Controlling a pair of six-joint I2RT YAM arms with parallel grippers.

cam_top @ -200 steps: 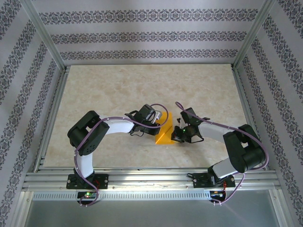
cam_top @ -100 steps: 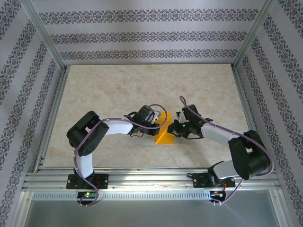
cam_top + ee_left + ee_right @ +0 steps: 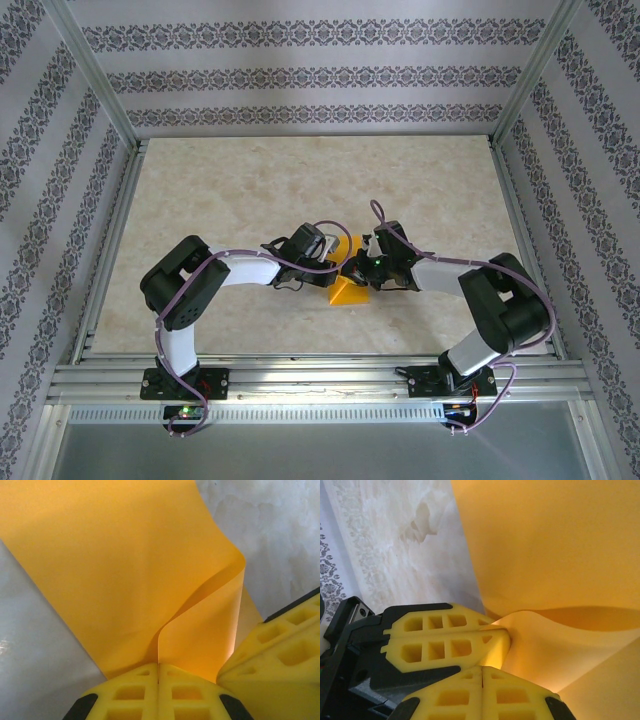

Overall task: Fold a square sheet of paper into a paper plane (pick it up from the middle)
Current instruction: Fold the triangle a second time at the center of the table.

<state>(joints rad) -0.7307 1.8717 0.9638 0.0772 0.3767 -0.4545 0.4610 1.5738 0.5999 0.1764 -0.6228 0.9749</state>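
shut at the square sheet of paper (image 3: 346,293) from both sides: left gripper (image 3: 158,666) pinching a raised fold, right gripper (image 3: 482,669) empty just beside it, tips almost touching. lying partly lifted at the middle of the table (image 3: 250,190), between the two, ridge seemingly running toward the far side. equally near to either, so likely hinging on working along that ridge.

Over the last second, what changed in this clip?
The right gripper slid left, closing in beside the left gripper over the sheet of paper. The left gripper stayed put, pinching the sheet; both grippers stayed shut.
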